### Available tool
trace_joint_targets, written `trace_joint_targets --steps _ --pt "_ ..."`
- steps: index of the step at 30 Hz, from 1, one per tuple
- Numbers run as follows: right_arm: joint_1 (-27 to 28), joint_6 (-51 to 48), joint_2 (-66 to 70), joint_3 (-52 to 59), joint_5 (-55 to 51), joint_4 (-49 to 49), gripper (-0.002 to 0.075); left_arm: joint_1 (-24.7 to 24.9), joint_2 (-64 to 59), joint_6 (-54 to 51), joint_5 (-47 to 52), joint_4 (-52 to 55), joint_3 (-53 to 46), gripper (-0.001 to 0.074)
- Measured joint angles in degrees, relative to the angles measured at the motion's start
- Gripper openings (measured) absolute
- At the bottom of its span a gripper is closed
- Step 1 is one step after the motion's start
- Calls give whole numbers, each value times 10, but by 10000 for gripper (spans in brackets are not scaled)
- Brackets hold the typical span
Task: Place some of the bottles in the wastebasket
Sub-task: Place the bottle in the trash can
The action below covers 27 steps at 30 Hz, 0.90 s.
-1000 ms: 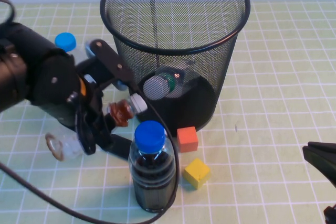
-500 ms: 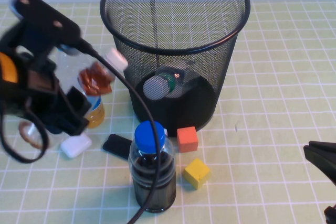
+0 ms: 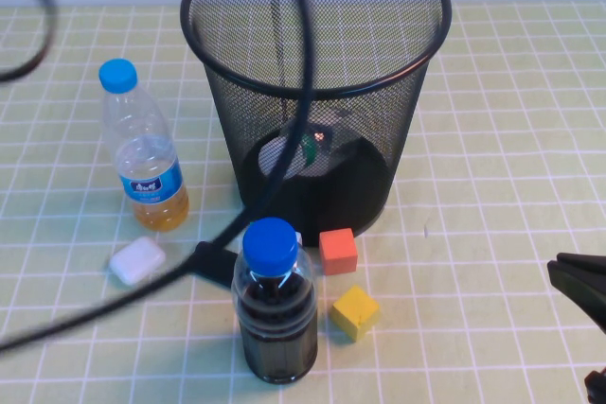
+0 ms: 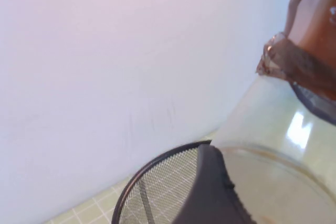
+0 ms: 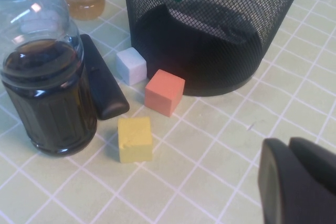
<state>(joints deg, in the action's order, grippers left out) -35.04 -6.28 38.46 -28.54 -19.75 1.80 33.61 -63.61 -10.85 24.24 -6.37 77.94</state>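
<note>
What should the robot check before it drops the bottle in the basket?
1. Clear bottle with a brown label gripped by the left gripper: ok, it sits against a jaw in the left wrist view.
2. Bottle right over the wastebasket opening: cannot tell; the rim shows below it, but the arm is almost out of the high view.
3. Wastebasket upright, with room: ok; only the green-labelled bottle lies inside.
4. Tall blue-capped bottle and fat blue-capped bottle out of the way: ok, both stand on the table outside the basket.
5. Right gripper clear: ok, low at the table's near right.
</note>
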Motion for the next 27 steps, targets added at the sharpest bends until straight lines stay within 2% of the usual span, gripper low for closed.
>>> trace_joint_targets --steps 4,12,27 --pt "0 0 0 0 3 0 -8 0 -84 -8 -38 -4 35 426" --pt "0 0 0 0 3 0 -8 0 -223 -10 -125 -27 44 426" --pt "0 0 0 0 3 -24 -8 0 -284 8 -116 -31 44 429"
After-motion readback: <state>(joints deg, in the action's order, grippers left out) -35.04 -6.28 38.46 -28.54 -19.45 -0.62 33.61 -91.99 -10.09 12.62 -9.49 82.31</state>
